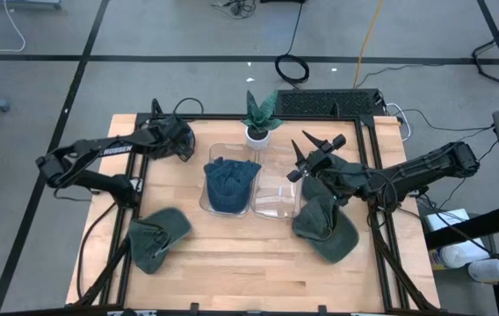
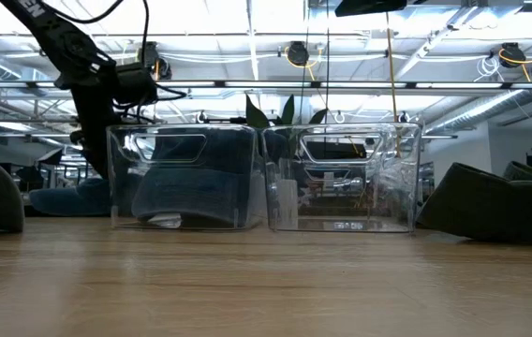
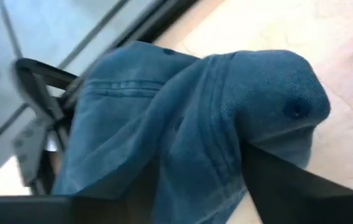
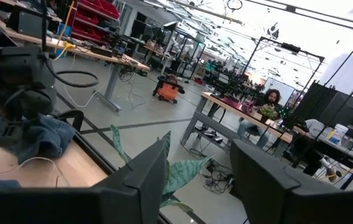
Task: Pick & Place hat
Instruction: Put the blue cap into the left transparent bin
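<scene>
The left end effector sits at the counter's far left corner, its fingers closing around a soft blue denim hat. The hat looks light, limp and crushable, so a pinch on a bunched crown fold should hold. The right end effector hovers beside the empty clear bin, fingers apart, holding nothing.

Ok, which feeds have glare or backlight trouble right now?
Low view: ceiling lights backlight everything, the binned hat reads dark, and the empty bin carries reflections on its walls. High view: even light, soft shadows. Right wrist view: bright room behind the right tool.
</scene>
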You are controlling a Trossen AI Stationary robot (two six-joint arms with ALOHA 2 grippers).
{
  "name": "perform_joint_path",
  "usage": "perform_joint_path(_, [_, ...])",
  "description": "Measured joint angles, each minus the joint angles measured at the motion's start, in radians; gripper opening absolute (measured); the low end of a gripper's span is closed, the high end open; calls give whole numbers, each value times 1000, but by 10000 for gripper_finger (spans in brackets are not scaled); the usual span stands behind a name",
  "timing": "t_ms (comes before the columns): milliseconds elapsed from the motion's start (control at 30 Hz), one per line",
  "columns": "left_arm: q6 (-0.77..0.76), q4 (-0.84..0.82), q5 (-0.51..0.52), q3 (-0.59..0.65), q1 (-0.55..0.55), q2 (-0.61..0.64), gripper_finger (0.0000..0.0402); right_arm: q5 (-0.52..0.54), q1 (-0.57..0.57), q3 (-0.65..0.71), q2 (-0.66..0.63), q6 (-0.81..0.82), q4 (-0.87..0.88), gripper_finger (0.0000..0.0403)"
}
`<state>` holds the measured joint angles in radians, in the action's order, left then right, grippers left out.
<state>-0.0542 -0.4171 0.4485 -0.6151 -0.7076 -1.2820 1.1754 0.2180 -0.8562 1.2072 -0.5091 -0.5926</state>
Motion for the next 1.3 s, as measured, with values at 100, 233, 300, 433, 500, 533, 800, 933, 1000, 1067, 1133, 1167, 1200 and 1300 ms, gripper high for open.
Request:
perform_joint_path(100, [0, 0, -53, 0, -12, -9, 168, -1, 0, 0, 0, 0, 0, 162])
perform_joint_path(233, [-3, 0, -81, 0, -17, -9, 86, -1, 0, 0, 0, 0, 0, 160])
perform_joint_path(300, [-5, 2, -80, 0, -16, -9, 42, -1, 0, 0, 0, 0, 0, 160])
perform_joint_path(433, [-33, 9, -69, 0, -18, -8, 11, -1, 0, 0, 0, 0, 0, 160])
perform_joint_path(500, [-47, 8, -39, 1, -18, 4, 8, -1, 0, 0, 0, 13, 0, 160])
perform_joint_path(533, [-55, 10, -18, 1, -18, 11, 6, -1, 0, 0, 0, 28, 0, 160])
perform_joint_path(800, [-113, 8, 5, 1, -3, 134, 4, -1, 0, 0, 0, 28, 0, 160])
perform_joint_path(933, [-123, 8, 5, 1, 32, 213, 3, -2, 0, 0, 0, 20, 0, 160])
perform_joint_path(1000, [-132, 9, 5, 1, 50, 255, 3, -2, 0, 0, 0, 19, -1, 160])
perform_joint_path(1067, [-143, 11, 4, 1, 71, 301, 3, -2, 0, 0, 0, 27, -1, 160])
perform_joint_path(1133, [-152, 10, 5, 1, 91, 343, 2, -2, 0, 0, 0, 65, -1, 160])
perform_joint_path(1167, [-157, 11, 5, 1, 103, 365, 2, -2, 0, 0, 0, 86, -1, 160])
perform_joint_path(1200, [-159, 14, 5, 1, 113, 387, 2, -5, 0, 0, 0, 98, -1, 161])
perform_joint_path(1300, [-159, 33, 5, 1, 146, 445, 2, -51, 0, 0, 0, 101, 0, 167])
